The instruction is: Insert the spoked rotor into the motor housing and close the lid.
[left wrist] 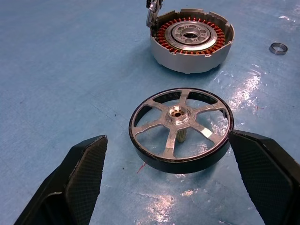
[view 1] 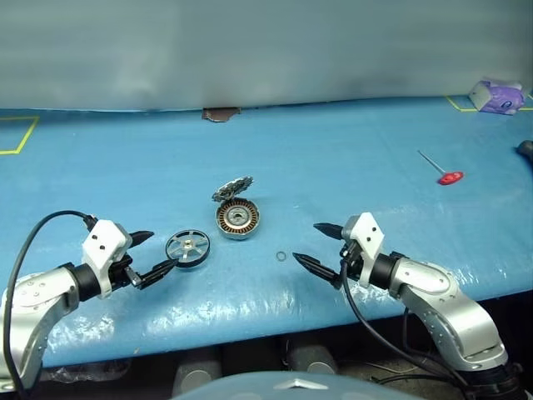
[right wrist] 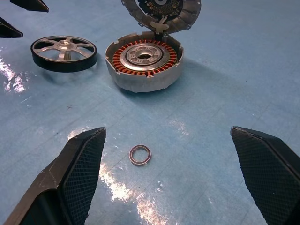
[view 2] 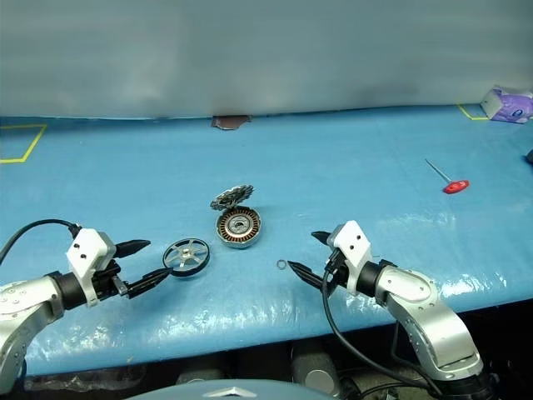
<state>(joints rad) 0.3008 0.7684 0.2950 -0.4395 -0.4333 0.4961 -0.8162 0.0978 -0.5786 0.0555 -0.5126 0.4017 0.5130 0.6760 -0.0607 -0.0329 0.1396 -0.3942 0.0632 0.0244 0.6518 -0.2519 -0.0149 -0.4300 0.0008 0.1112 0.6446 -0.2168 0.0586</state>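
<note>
Fingers on both my grippers stand spread wide and hold nothing. My left gripper (view 1: 148, 255) hangs low over the blue mat (view 1: 350, 167), and in its wrist view one black textured finger (left wrist: 77, 180) sits well to one side of the spoked rotor (left wrist: 180, 129), a small silvery wheel with a dark rim, six spokes and a brass-coloured hub, while the other finger's tip comes right up beside the rim; I cannot tell whether it touches. That rotor lies flat on the mat, just to the left of the motor housing (view 1: 238, 219), a shallow round grey metal cup with a ring of copper-brown windings around a silvery centre. Its lid (view 1: 233, 189), a round grey metal disc with a notched rim, stands tilted open at the housing's far edge, seemingly joined to it there, so the housing's inside is bare. My right gripper (view 1: 320, 244) hovers to the right of the housing, pointing inward toward it, and a tiny loose metal ring (right wrist: 140, 154) lies on the mat between its fingers and the housing. Farther off to the right lies a thin tool with a red handle (view 1: 446, 173), and a purple and white packet (view 1: 497, 97) sits at the mat's far right corner.
</note>
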